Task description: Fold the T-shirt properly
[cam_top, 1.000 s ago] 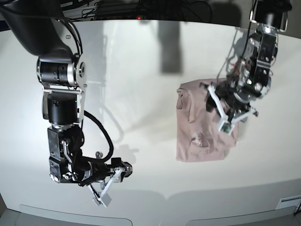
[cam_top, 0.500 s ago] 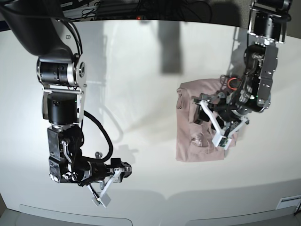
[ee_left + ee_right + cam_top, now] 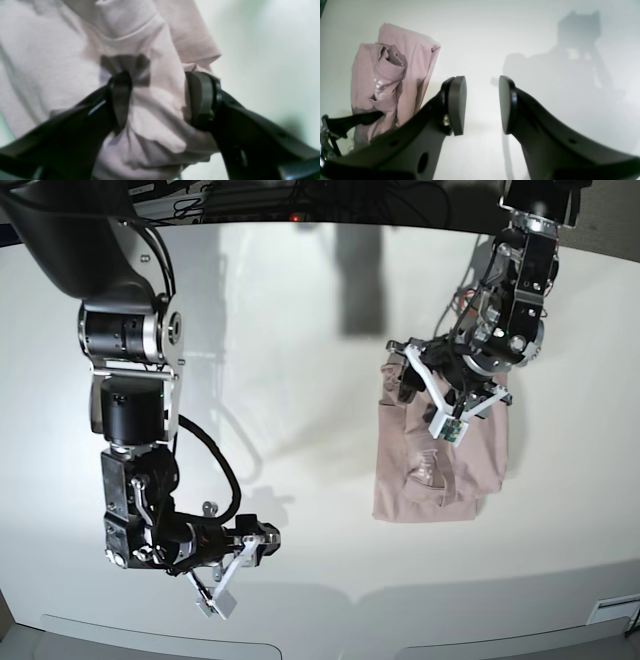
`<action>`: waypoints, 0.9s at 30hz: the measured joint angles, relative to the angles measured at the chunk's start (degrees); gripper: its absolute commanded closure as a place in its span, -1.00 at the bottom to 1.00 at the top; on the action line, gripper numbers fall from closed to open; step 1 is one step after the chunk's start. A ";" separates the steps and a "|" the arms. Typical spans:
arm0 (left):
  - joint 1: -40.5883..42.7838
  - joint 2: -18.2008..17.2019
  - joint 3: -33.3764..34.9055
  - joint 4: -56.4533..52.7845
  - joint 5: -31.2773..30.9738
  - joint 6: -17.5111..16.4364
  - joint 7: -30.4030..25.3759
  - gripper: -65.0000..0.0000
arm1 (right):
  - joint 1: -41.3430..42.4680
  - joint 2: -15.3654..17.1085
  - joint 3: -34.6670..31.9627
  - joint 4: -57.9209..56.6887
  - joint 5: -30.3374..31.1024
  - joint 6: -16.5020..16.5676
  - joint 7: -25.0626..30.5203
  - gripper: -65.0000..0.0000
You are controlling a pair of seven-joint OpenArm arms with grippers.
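Left wrist view: soft, wrinkled dusty pink-mauve cotton T-shirt (image 3: 75, 62) fills most of the frame, blurred. The left gripper (image 3: 160, 100) has its dark fingers (image 3: 200, 97) spread, a raised fold of the cloth standing between them; whether the pads press it cannot be told. A hemmed sleeve edge lies at the upper right, beside a strip of pale bench (image 3: 270, 62). Only this view shows the fold between the fingers.

Right wrist view: the right gripper (image 3: 482, 105) hangs over bare white bench (image 3: 495, 37), fingers (image 3: 456, 105) parted, nothing between them. The T-shirt (image 3: 415, 62) lies well apart at the far left, bunched, with small white lettering on an inner fold, seen in no other view.

Base view: the T-shirt (image 3: 440, 470) rests on the bench (image 3: 300, 380) at that view's right, folded to a rough upright rectangle, its lower part flat, its upper part rumpled. The left gripper (image 3: 440, 395) sits over the upper edge. The right gripper (image 3: 225, 580) is at lower left, clear of the cloth. Only this view shows the whole outline.
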 measured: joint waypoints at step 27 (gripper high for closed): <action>-11.39 -11.85 0.00 14.58 2.01 6.88 9.62 -0.04 | -8.98 18.32 -4.96 14.91 4.59 0.00 8.35 0.31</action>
